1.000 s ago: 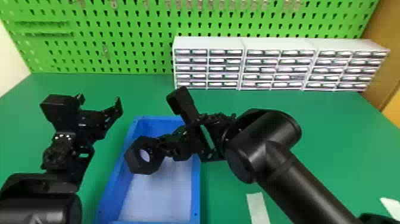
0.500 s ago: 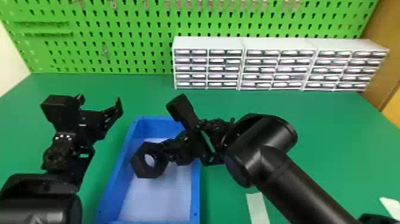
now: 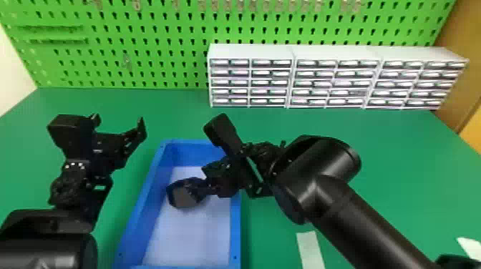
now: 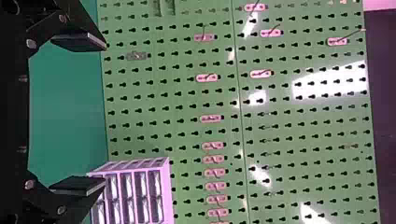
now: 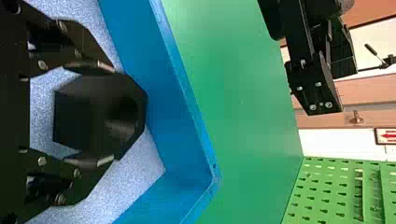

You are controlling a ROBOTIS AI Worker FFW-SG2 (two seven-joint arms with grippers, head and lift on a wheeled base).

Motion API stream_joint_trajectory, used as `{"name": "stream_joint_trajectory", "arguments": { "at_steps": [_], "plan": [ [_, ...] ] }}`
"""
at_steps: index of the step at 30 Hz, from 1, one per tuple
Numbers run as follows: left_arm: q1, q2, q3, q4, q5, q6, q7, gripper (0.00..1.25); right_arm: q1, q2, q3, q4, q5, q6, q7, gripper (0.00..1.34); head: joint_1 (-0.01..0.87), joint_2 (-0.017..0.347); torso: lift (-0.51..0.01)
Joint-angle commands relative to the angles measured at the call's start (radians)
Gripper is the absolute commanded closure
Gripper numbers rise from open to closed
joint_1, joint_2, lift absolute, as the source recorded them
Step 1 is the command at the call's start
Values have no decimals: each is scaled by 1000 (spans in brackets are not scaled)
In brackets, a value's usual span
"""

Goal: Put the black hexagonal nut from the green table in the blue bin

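Observation:
In the head view, my right gripper [image 3: 204, 182] is over the blue bin [image 3: 235, 229], letting go of the black hexagonal nut [image 3: 185, 195] into the bin. From the right wrist view, the nut [image 5: 79, 116] sits between the two fingers of my right gripper [image 5: 106, 114], the pads opening away from it, its hole tilted toward the bin wall. My left gripper [image 3: 118, 121] is parked left of the bin in the head view. Its fingers stand wide apart with nothing between them in the left wrist view, where the left gripper [image 4: 100, 114] faces the pegboard.
A white drawer cabinet [image 3: 250, 52] stands at the back of the green table [image 3: 386, 161], before the green pegboard [image 3: 171, 39]. A pale strip [image 3: 310, 250] lies right of the bin, near the front. The left arm is beside the bin's left wall.
My right gripper first came slightly lower over the bin with the nut. Since then the nut has tipped, its open hole no longer facing the head camera. The left arm has kept still.

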State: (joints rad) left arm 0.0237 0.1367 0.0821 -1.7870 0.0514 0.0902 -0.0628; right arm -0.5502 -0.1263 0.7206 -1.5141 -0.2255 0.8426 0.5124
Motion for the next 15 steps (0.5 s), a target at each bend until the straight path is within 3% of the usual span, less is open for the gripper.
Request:
{"name": "stream_joint_trajectory", "arguments": {
  "at_steps": [1, 15],
  "plan": [
    [1, 0, -1, 0, -2, 0, 0, 249, -2, -3, 0, 2, 2, 0, 0, 67, 686, 52, -97],
    [1, 0, -4, 0, -4, 0, 0, 249, -4, -3, -23, 2, 0, 3, 0, 62, 686, 52, -97]
  ]
}}
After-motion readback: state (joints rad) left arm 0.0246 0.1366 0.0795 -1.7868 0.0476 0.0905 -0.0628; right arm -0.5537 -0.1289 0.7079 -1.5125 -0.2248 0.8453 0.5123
